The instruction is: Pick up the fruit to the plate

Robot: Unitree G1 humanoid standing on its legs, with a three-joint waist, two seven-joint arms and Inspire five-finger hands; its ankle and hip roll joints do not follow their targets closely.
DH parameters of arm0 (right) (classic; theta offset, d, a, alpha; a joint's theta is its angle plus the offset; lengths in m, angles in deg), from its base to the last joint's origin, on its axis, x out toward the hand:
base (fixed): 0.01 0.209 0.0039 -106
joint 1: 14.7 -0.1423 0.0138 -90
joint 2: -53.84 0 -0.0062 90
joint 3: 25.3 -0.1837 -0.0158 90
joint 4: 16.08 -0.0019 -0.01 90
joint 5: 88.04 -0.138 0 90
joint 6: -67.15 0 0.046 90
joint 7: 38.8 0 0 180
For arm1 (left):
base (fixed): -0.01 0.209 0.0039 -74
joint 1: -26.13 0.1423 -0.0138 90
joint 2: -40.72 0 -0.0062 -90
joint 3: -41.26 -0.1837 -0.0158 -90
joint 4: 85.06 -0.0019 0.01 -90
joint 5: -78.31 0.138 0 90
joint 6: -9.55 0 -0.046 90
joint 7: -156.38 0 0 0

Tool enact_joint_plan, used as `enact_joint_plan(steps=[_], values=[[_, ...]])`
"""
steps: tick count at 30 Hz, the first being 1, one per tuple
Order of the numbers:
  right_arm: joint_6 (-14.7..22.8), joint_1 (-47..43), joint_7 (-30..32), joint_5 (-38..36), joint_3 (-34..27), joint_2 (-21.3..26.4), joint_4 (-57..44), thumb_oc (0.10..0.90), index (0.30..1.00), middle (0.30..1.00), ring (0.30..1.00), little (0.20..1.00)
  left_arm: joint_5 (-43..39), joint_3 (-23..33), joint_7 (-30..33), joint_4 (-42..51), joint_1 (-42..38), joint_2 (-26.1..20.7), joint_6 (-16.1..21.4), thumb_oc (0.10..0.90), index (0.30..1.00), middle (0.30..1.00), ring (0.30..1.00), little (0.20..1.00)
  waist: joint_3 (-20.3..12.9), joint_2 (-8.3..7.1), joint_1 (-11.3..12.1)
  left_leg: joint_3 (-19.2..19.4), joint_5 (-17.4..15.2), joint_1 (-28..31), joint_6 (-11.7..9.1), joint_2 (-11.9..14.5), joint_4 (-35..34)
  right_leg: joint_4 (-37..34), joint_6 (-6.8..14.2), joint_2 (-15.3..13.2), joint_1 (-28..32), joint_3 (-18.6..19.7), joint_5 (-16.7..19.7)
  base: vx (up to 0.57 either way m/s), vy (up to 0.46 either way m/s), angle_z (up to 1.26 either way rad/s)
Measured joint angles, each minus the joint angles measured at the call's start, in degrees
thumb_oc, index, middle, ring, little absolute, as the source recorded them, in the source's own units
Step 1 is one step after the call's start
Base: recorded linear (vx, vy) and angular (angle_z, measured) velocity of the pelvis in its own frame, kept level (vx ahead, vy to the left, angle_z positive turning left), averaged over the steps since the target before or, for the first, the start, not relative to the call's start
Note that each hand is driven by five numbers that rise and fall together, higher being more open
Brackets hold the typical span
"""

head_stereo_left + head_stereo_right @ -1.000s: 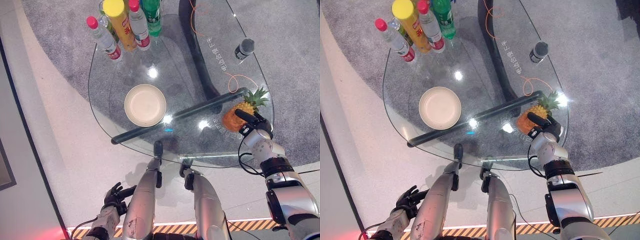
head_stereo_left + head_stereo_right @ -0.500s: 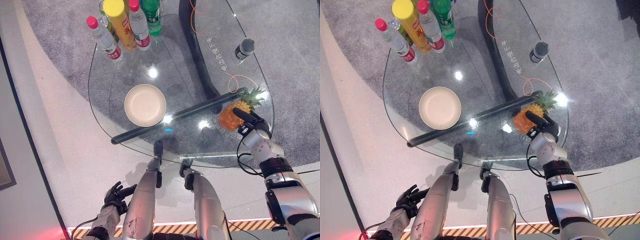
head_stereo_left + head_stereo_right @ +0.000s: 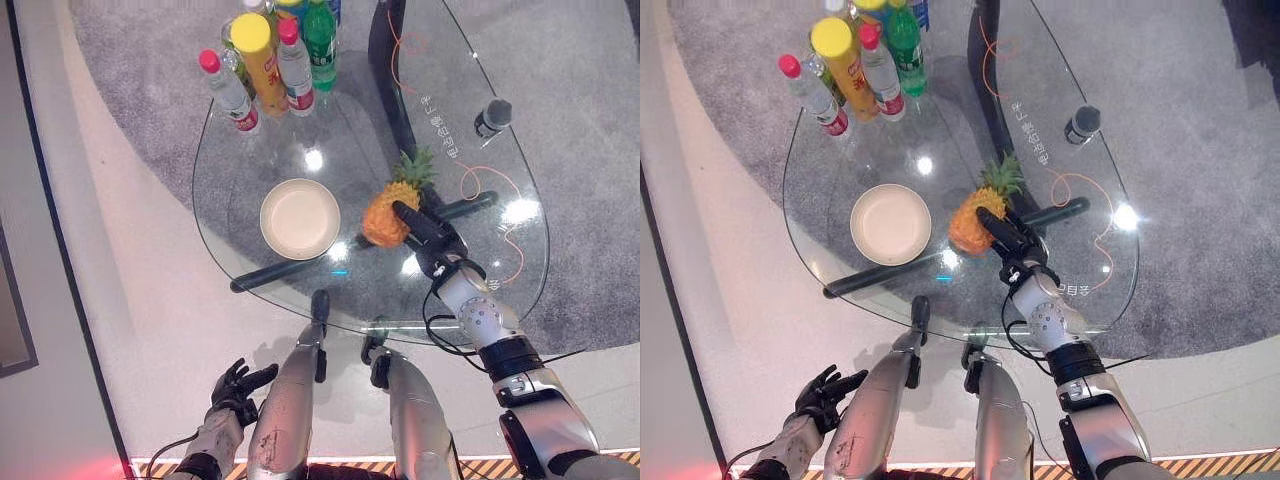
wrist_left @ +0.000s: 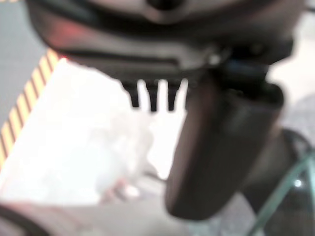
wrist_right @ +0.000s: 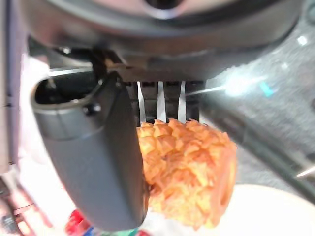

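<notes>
Left eye view: your right hand (image 3: 425, 232) is closed around the body of the pineapple (image 3: 386, 214), carried over the glass table (image 3: 240, 270), just right of the beige plate (image 3: 300, 217) and not yet over it. I'd judge the fruit stiff, rough-skinned and fairly grippy, but top-heavy with that leafy crown (image 3: 414, 168), so keep your hold on the mid-body, never on the leaves. Path to the plate looks free; the cluster of bottles (image 3: 265, 60) sits at the far edge, well apart, and the small dark cylinder (image 3: 492, 117) with its orange cable (image 3: 478, 184) is off to the right. Right eye view: left hand (image 3: 826, 391) hangs low off the table, fingers relaxed and spread, idle. Left wrist view: thumb (image 4: 221, 152) and straight fingers hold nothing. Right wrist view: thumb (image 5: 93, 162) presses one side of the pineapple, fingers behind it, plate rim just beyond; the grip looks off-centre, so expect it may roll when you set it down.
</notes>
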Motion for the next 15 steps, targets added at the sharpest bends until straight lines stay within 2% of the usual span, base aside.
enact_joint_plan(steps=[7, 15], values=[[0.63, 2.37, -3.6, 0.24, -0.25, -0.09, -3.02, 0.1, 0.3, 0.3, 0.3, 0.2, -2.74, 2.09, 0.2, -0.3, 0.42, 0.82, 0.86, 0.8, 0.9, 0.9, 0.9, 0.9, 0.0, -0.01, -0.72, 0.02, 0.2, 2.66, 0.23, 0.02, -1.18, -1.33, 0.11, 0.15, 2.97, -0.74, 0.02, 0.0, -0.007, 0.02], [0.59, 4.33, -9.66, 1.56, 0.11, -1.25, -5.03, 0.1, 0.3, 0.3, 0.3, 0.2, -6.6, 8.03, 2.21, -0.7, 1.24, 1.81, 4.54, 0.8, 0.9, 0.9, 0.9, 0.9, 0.01, -0.02, -0.79, -0.07, 0.07, 6.83, -0.11, 0.03, -2.44, -2.26, 0.17, 0.29, 7.12, -0.99, -0.03, -0.01, -0.017, 0.01]])
